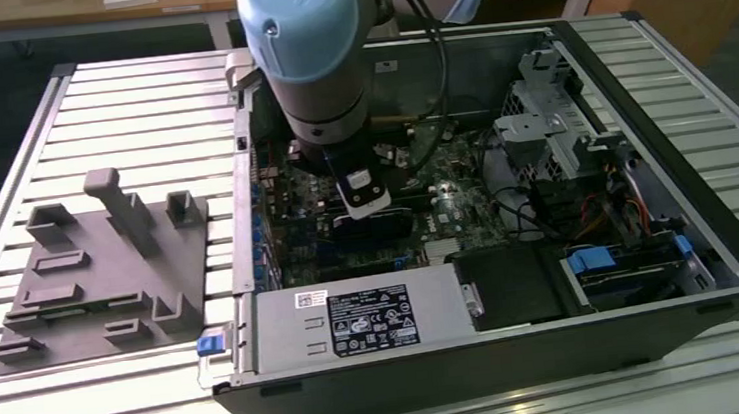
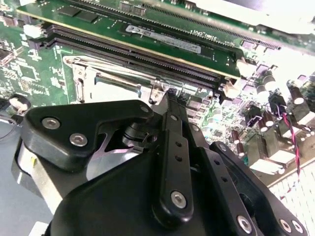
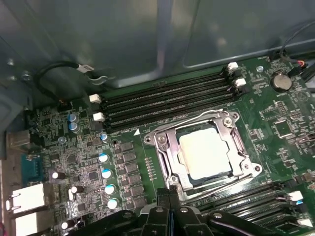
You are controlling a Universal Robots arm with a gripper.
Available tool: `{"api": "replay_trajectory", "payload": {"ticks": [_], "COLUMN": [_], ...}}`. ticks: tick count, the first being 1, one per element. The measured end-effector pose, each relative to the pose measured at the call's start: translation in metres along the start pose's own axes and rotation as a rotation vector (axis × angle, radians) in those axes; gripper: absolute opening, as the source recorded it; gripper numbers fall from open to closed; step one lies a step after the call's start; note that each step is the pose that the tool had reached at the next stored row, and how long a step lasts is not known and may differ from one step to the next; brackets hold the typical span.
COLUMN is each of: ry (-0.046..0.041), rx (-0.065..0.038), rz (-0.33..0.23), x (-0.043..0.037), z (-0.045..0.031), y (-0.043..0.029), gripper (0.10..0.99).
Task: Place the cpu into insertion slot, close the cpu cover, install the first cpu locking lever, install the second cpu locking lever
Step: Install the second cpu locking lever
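Exterior view: high, looking down on open computer case (image 1: 517, 355). Both wrist views: close above motherboard (image 3: 275, 123), sharing socket area.

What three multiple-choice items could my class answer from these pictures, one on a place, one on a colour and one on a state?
1. Where is the chip?
A. On the grey tray beside the case
B. On the board, inside the metal frame
C. On top of the labelled box

2. What colour is the board?
A. Blue
B. Red
C. Green

3. How does the metal frame lie?
A. Flat around the chip's edges
B. Standing upright, swung open
C. Taken off and laid outside the case

Answers:
1 B: in the first wrist view the silvery chip sits in the frame's cut-out on the board.
2 C: the board's bare surface is green in both wrist views.
3 A: the first wrist view shows the frame level with the chip on all sides.
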State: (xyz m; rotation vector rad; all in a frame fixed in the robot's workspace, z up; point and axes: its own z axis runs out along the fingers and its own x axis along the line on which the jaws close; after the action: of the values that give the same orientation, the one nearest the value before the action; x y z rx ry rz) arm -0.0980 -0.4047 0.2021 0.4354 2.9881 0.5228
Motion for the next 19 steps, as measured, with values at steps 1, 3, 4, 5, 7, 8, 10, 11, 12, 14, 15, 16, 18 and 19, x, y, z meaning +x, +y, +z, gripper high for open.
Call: {"api": "replay_trajectory", "payload": {"ticks": [1, 3, 4, 5, 7, 8, 10, 11, 12, 14, 15, 16, 18, 19], "ry": [-0.0003, -0.0011, -0.0018, -0.0026, -0.0066, -0.0098, -0.0162, -0.0178, -0.0192, -0.0211, -0.0219, -0.0225, -0.0236, -0.024], "rx": [0.001, 0.004, 0.006, 0.009, 0.021, 0.032, 0.05, 0.052, 0.053, 0.054, 0.054, 0.054, 0.054, 0.054], "rz": [0.0, 0.0, -0.001, -0.001, -0.001, -0.001, 0.001, 0.003, 0.006, 0.012, 0.014, 0.016, 0.02, 0.021], "x": [0.0, -0.0001, -0.0002, -0.0003, -0.0004, -0.0005, -0.0008, -0.0013, -0.002, -0.0042, -0.0056, -0.0072, -0.0106, -0.0127], "z": [-0.0012, -0.0038, -0.005, -0.0062, -0.0082, -0.0091, -0.0096, -0.0096, -0.0095, -0.0092, -0.009, -0.0089, -0.0083, -0.008], "y": [0.0005, 0.0014, 0.0019, 0.0024, 0.0032, 0.0034, 0.0038, 0.0039, 0.0041, 0.0047, 0.0051, 0.0056, 0.0066, 0.0074], "gripper": [0.106, 0.106, 0.106, 0.106, 0.106, 0.106, 0.106, 0.106, 0.106, 0.106, 0.106, 0.106, 0.106, 0.106]}}
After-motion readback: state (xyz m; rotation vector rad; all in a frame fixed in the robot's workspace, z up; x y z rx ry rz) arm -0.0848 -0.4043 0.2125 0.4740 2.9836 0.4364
